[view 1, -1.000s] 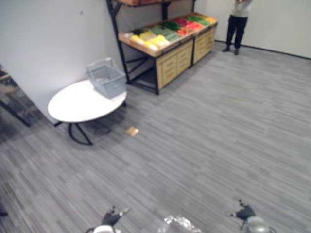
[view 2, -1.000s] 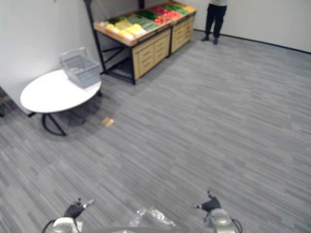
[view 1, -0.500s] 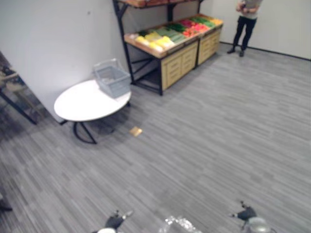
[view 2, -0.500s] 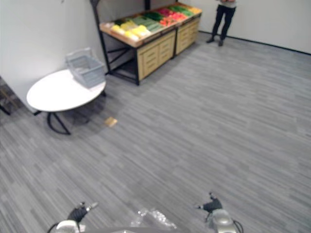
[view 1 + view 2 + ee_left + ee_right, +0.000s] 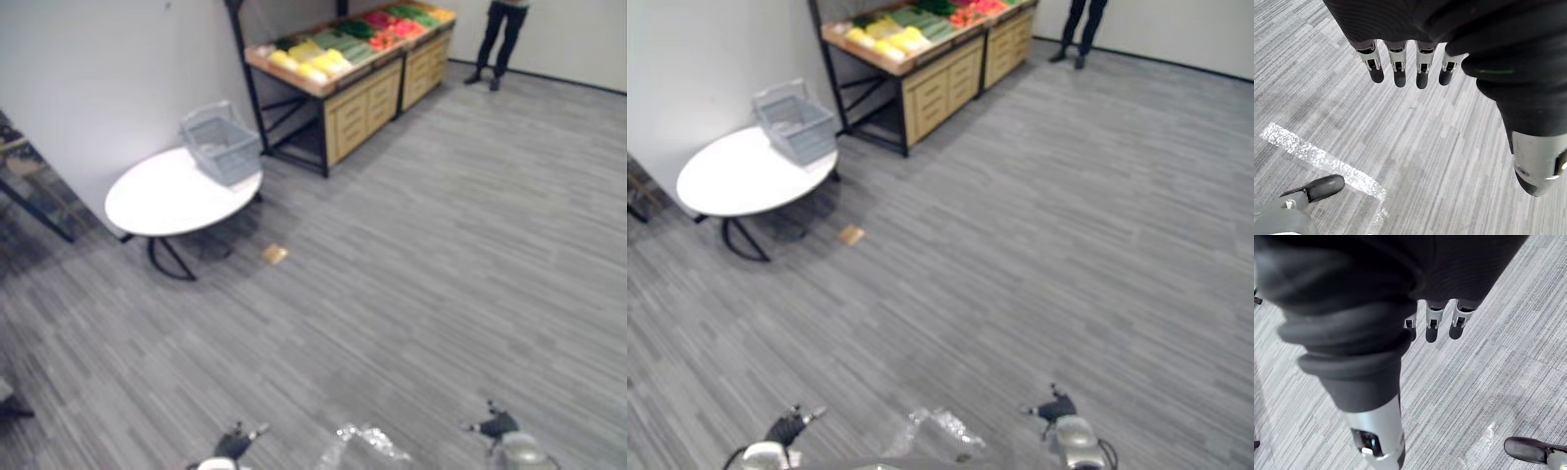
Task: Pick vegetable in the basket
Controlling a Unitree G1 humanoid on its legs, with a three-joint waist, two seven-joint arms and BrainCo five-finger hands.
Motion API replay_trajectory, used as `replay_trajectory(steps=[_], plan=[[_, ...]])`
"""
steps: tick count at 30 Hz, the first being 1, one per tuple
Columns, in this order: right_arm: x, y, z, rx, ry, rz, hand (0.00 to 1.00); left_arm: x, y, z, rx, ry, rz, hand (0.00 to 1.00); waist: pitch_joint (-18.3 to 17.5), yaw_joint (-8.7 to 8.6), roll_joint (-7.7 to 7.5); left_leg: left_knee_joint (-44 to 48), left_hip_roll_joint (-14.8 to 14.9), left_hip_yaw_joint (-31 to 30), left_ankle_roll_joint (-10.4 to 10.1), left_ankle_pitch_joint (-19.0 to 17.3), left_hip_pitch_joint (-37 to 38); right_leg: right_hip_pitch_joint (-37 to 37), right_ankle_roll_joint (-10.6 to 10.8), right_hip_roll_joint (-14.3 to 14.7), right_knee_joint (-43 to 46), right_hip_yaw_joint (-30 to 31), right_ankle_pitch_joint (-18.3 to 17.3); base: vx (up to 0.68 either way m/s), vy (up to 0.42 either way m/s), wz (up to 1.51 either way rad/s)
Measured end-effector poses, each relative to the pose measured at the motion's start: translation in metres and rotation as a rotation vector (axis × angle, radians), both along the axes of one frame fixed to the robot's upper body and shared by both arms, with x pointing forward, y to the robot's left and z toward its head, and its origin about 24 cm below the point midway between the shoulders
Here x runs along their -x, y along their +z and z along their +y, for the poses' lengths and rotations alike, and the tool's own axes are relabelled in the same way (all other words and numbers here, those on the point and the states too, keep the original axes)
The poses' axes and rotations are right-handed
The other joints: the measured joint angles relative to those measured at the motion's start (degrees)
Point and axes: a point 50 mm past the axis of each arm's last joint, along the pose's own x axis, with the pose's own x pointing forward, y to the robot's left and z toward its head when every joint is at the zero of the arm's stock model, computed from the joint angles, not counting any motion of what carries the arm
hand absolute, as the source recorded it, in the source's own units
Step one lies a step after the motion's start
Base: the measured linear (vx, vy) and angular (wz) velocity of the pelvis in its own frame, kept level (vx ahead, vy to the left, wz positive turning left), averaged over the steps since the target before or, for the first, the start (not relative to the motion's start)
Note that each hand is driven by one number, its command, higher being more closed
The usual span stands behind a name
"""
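Grey basket point(image 5: 221, 152) on the desk point(image 5: 157, 206) and vegetables point(image 5: 313, 59) beyond are set well ahead-left; left hand point(image 5: 1399, 73), nearer, and right hand point(image 5: 1432, 330) are held spread.

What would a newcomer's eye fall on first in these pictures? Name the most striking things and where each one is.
The bright vegetables on the wooden stand far ahead catch the eye first. Nearer and to its left, a grey basket sits at the edge of a round white table. A person stands beyond the stand.
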Motion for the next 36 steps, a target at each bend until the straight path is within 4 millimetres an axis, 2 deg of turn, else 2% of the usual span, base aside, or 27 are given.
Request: replay_trajectory(steps=[1,3,4,6,8,10,12,14,16,17,18,19,21,22,23,24,25,27,28,29,30,31,32,33,34,35,36], plan=[[-0.001,0.000,0.000,0.000,0.001,-0.002,0.00,-0.002,0.001,0.000,0.000,-0.002,-0.005,0.00,0.21,0.04,-0.19,3.37,0.26,-0.02,-0.38,-1.67,-1.76,-0.48,-0.07,-0.15,0.80,-0.09,-0.58,0.02,-0.050,0.10],[-0.003,0.001,0.002,0.001,0.011,-0.006,0.00,-0.004,0.001,0.000,0.001,-0.002,-0.010,0.00,1.83,0.09,-0.50,24.23,2.92,0.68,-2.70,-7.34,-10.58,-0.22,-1.12,0.02,2.61,-0.65,-3.15,-0.02,-0.073,0.19],[-0.004,0.001,0.002,0.003,0.017,-0.006,0.00,-0.007,0.002,-0.001,0.003,0.000,-0.022,0.00,2.40,0.16,-0.50,30.49,4.05,1.29,-2.62,-7.39,-12.92,0.48,-1.28,0.23,2.84,-0.59,-3.53,0.01,-0.084,-0.02],[-0.005,0.002,0.004,0.012,0.032,-0.016,0.00,0.001,-0.002,-0.008,0.030,0.032,-0.004,0.00,3.87,1.11,0.21,48.21,9.67,3.09,-1.78,-7.82,-20.38,3.76,-2.45,1.73,3.78,0.21,-5.14,0.06,-0.038,-0.21],[-0.007,0.004,0.003,0.017,0.018,-0.033,0.00,-0.001,-0.003,-0.015,0.048,0.026,-0.008,0.00,3.94,1.32,0.14,45.25,10.46,4.23,-1.75,-8.85,-22.78,4.60,-2.08,0.90,3.78,0.65,-6.15,0.19,0.051,-0.13],[-0.011,0.007,0.001,0.011,0.001,-0.051,0.00,-0.002,-0.004,-0.018,0.055,0.025,-0.011,0.00,3.93,2.18,-0.15,32.23,9.05,5.18,-2.00,-6.83,-23.50,4.78,-1.24,-1.02,3.34,1.97,-6.94,0.23,0.105,-0.24],[-0.014,0.009,-0.003,0.024,0.003,-0.062,0.00,-0.002,-0.004,-0.019,0.057,0.016,-0.010,0.00,3.97,3.50,1.45,10.55,8.23,4.57,-3.88,1.14,-23.50,5.07,0.25,-2.21,1.46,3.70,-7.89,0.35,0.226,-0.35],[-0.017,0.011,-0.004,0.029,0.006,-0.068,0.00,0.001,-0.005,-0.020,0.057,0.011,0.000,0.00,3.96,4.12,3.27,9.62,9.84,4.00,-4.12,4.38,-26.11,6.08,2.19,-2.30,0.61,5.15,-9.69,0.43,0.348,-0.38],[-0.019,0.009,0.005,0.011,0.024,-0.068,0.00,0.009,-0.007,-0.020,0.058,0.018,0.023,0.00,3.50,4.95,2.05,14.80,7.15,3.85,-3.43,5.70,-26.41,6.87,0.20,-5.44,1.76,6.77,-12.01,0.48,0.341,-0.46],[-0.020,0.008,0.011,0.007,0.059,-0.065,0.00,0.012,-0.008,-0.021,0.062,0.019,0.030,0.00,3.06,5.33,0.74,16.13,4.84,3.81,-0.24,4.06,-26.14,4.69,0.25,-7.23,7.07,8.59,-11.95,0.39,0.225,-0.32],[-0.022,0.008,0.013,0.006,0.072,-0.071,0.00,0.013,-0.008,-0.022,0.064,0.018,0.032,0.00,2.82,5.33,0.11,15.93,3.72,4.03,0.90,3.40,-25.51,3.35,0.47,-8.01,10.67,9.51,-11.82,0.62,0.337,-0.04],[-0.019,0.005,0.019,-0.009,0.076,-0.061,0.00,0.015,-0.009,-0.021,0.064,0.018,0.036,0.00,3.14,4.81,-1.64,14.57,1.22,4.88,2.96,1.88,-21.36,1.11,3.66,-9.35,21.56,11.61,-10.01,0.63,0.321,0.16],[-0.015,0.001,0.028,-0.026,0.092,-0.048,0.00,0.022,-0.009,-0.017,0.055,0.019,0.052,0.00,3.30,4.73,-2.92,12.74,-0.85,4.71,3.97,-0.49,-15.58,-2.17,13.90,-9.31,35.66,14.95,-4.14,0.58,0.247,0.17],[-0.015,0.000,0.039,-0.028,0.159,-0.041,0.00,0.026,-0.009,-0.014,0.043,-0.003,0.070,0.00,3.30,3.83,-3.27,11.98,-2.12,3.25,4.45,-2.93,-10.58,-6.54,15.26,-8.44,50.35,15.68,-0.69,0.52,0.144,0.36],[-0.018,0.001,0.045,-0.027,0.203,-0.052,0.00,0.026,-0.009,-0.014,0.040,-0.020,0.072,0.00,3.27,3.29,-3.32,11.64,-2.39,2.35,4.92,-4.11,-7.93,-9.59,14.67,-8.46,56.54,13.63,-1.06,0.52,0.115,0.48],[-0.024,0.005,0.050,-0.024,0.243,-0.077,0.00,0.023,-0.009,-0.017,0.043,-0.038,0.069,0.00,3.37,3.06,-3.11,11.31,-2.41,1.37,5.31,-4.99,-5.69,-12.38,12.26,-9.18,59.22,10.13,-2.39,0.52,0.077,0.49],[-0.034,0.012,0.056,-0.005,0.300,-0.118,0.00,0.017,-0.008,-0.020,0.045,-0.067,0.058,0.00,3.67,2.90,-2.05,10.06,-2.10,-0.15,5.53,-5.95,-2.78,-15.99,6.39,-10.05,58.06,4.38,-5.86,0.41,0.041,0.45],[-0.046,0.022,0.061,0.004,0.337,-0.173,0.00,0.007,-0.007,-0.023,0.051,-0.092,0.036,0.00,4.25,2.18,-0.73,8.88,-0.71,-3.01,5.72,-6.62,0.42,-18.55,2.95,-9.03,50.00,-0.52,-8.40,0.49,-0.013,0.65],[-0.052,0.027,0.064,0.008,0.356,-0.206,0.00,0.001,-0.005,-0.024,0.051,-0.097,0.018,0.00,4.24,1.51,-0.29,8.09,0.25,-5.01,5.61,-6.85,1.67,-20.15,2.22,-7.22,42.95,-1.38,-8.85,0.66,-0.139,1.08],[-0.060,0.034,0.067,0.024,0.379,-0.242,0.00,-0.004,-0.003,-0.024,0.049,-0.101,0.001,0.00,4.25,0.70,-0.16,7.30,1.11,-7.48,5.57,-6.86,2.84,-21.61,3.09,-5.31,31.18,-0.46,-8.00,0.66,-0.211,1.35],[-0.065,0.039,0.067,0.043,0.400,-0.268,0.00,-0.007,-0.002,-0.024,0.048,-0.103,-0.007,0.00,4.04,0.06,-0.52,7.19,1.45,-9.60,4.89,-7.26,3.74,-21.94,3.80,-4.40,17.61,2.50,-4.63,0.65,-0.230,1.27],[-0.067,0.042,0.068,0.047,0.401,-0.279,0.00,-0.007,-0.003,-0.024,0.047,-0.103,-0.007,0.00,3.92,-0.02,-0.81,7.21,1.51,-10.29,4.02,-7.78,4.35,-22.09,3.96,-4.30,12.38,4.46,-2.82,0.56,-0.248,1.22],[-0.069,0.044,0.068,0.052,0.406,-0.294,0.00,-0.005,-0.003,-0.024,0.047,-0.100,-0.003,0.00,3.72,0.10,-1.83,7.24,1.43,-11.45,1.56,-9.66,6.07,-22.76,5.21,-4.40,6.94,8.36,-0.37,0.58,-0.304,1.19],[-0.072,0.047,0.072,0.068,0.438,-0.303,0.00,0.001,-0.004,-0.021,0.041,-0.086,0.011,0.00,3.22,0.05,-2.96,8.73,1.50,-12.97,0.68,-13.28,7.85,-22.80,5.49,-4.93,6.68,10.19,-0.04,0.59,-0.336,1.19],[-0.073,0.048,0.073,0.079,0.454,-0.307,0.00,0.004,-0.005,-0.022,0.043,-0.078,0.019,0.00,3.18,-0.02,-2.68,10.36,1.67,-14.22,-0.02,-15.53,8.29,-22.97,6.13,-4.31,9.13,10.33,4.24,0.61,-0.376,1.10],[-0.075,0.051,0.075,0.089,0.475,-0.314,0.00,0.008,-0.008,-0.025,0.053,-0.069,0.035,0.00,2.77,0.57,-1.41,14.78,3.63,-16.03,-1.09,-17.11,8.28,-23.08,5.79,-3.12,13.30,9.08,7.50,0.58,-0.375,0.82],[-0.083,0.057,0.080,0.109,0.517,-0.339,0.00,0.015,-0.010,-0.030,0.069,-0.042,0.046,0.00,2.55,1.76,0.78,25.60,6.10,-17.08,-1.06,-16.71,3.73,-21.79,3.52,-1.85,14.49,6.69,5.47,0.56,-0.371,0.71]])
